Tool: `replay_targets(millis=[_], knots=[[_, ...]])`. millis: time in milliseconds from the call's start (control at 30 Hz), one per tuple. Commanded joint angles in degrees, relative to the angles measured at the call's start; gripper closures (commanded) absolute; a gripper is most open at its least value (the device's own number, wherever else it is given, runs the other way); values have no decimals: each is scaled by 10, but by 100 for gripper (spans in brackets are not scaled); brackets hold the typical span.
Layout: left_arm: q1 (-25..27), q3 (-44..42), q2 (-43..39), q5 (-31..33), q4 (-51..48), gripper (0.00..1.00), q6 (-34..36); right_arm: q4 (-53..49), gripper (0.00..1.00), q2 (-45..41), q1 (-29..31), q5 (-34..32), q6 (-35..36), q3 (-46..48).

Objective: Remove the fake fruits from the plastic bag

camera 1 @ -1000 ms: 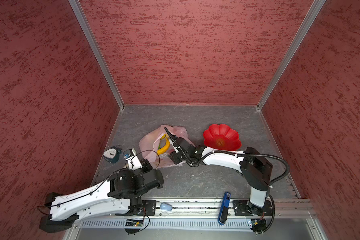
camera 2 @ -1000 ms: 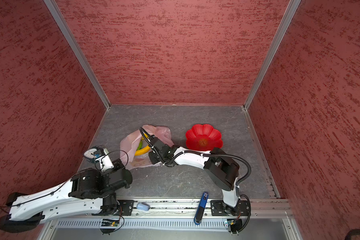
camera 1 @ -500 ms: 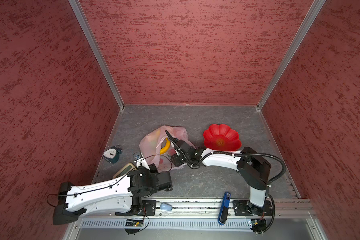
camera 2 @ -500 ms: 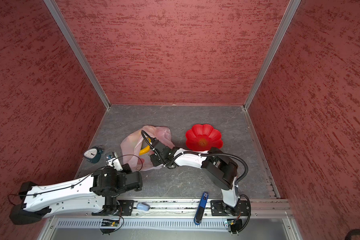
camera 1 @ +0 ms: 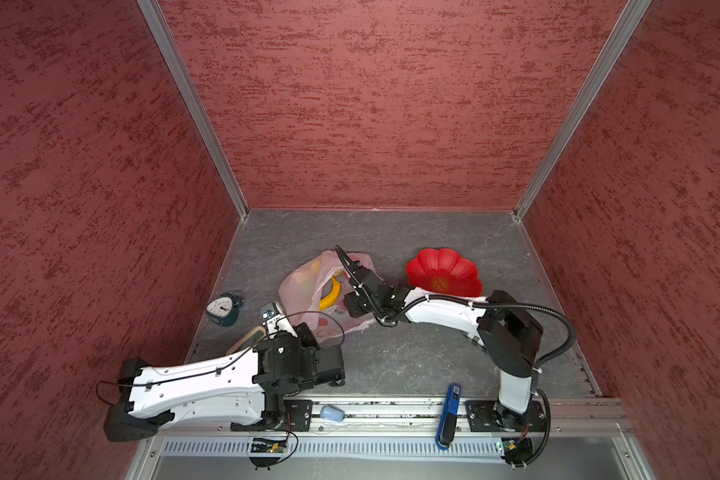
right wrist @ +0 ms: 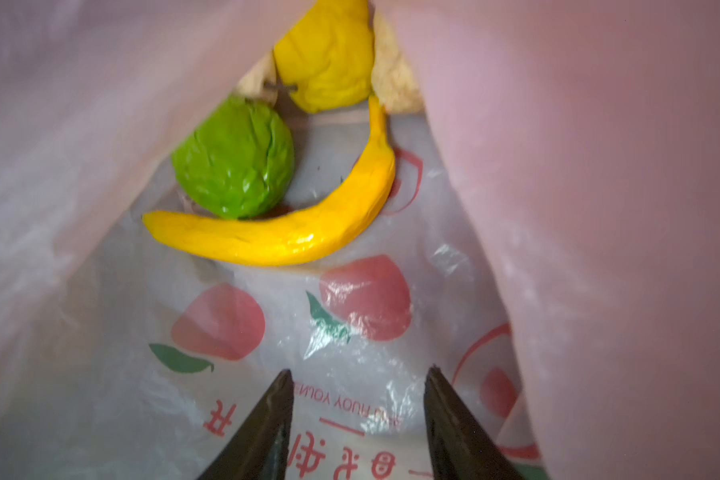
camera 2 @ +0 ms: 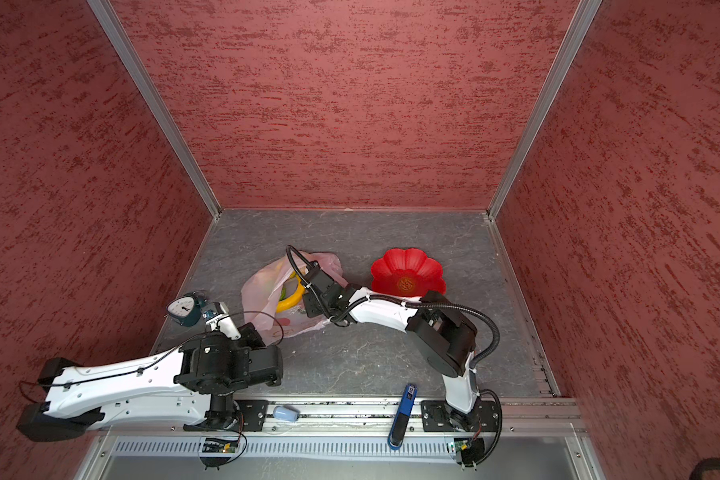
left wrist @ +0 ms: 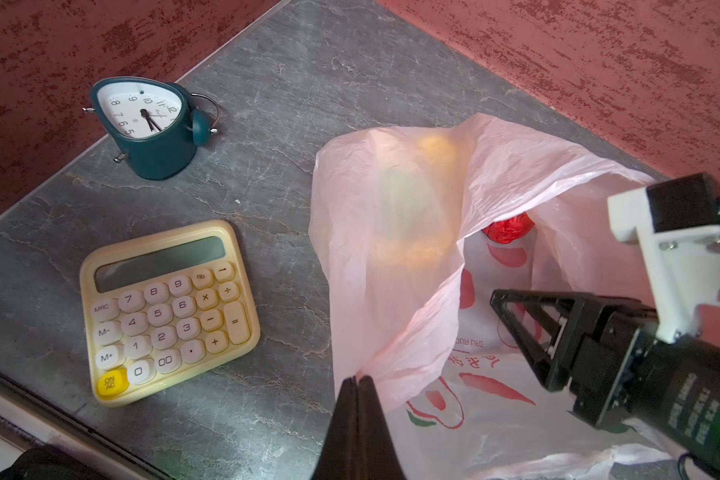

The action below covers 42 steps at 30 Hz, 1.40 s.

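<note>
Left wrist view: grey marbled tabletop (left wrist: 267, 124), red walls (left wrist: 599, 62), left claw (left wrist: 356, 380) pinching plastic bag (left wrist: 391, 249), right claw (left wrist: 499, 300) parted, empty.

One banana (right wrist: 275, 237), one green fruit (right wrist: 233, 162), one yellow fruit (right wrist: 325, 54), one red apple (left wrist: 510, 227) and perhaps two beige lumps (right wrist: 395, 83) are counted, with one plastic bag (left wrist: 391, 208). One alarm clock (left wrist: 150, 124), one calculator (left wrist: 167, 311) and one red dish (camera 1: 443, 272) are seen.

A teal alarm clock (left wrist: 150, 124) is standing on the grey desk (camera 1: 395, 365) near the left wall, its white dial facing up. A cream calculator (left wrist: 167, 309) is lying flat near it, keys up. A red flower-shaped dish (camera 1: 443, 274) is sitting well apart, toward the right. A blue clip-like object (camera 1: 449, 411) and a pale blue cap (camera 1: 332, 413) are resting on the front rail (camera 1: 391, 415).
</note>
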State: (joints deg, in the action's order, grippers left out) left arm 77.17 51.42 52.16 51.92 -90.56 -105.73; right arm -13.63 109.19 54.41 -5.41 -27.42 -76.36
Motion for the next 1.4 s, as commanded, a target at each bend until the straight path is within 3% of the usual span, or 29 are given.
replay_targets(millis=[0, 333, 567, 1033, 1367], knots=[[4, -14, -21, 21, 5, 96, 15, -4, 48, 6, -25, -62, 8, -25], [5, -36, -43, 36, 82, 96, 78, -8, 47, 52, -77, -127, 54, -101], [4, -31, -53, 64, 118, 96, 120, -8, 44, 45, -71, -73, 53, -106], [-24, -43, -78, 87, 276, 96, 281, -47, 28, 104, -58, -75, 48, -172], [-37, -72, -113, 70, 290, 96, 284, -64, 24, 160, -73, -69, 58, -233]])
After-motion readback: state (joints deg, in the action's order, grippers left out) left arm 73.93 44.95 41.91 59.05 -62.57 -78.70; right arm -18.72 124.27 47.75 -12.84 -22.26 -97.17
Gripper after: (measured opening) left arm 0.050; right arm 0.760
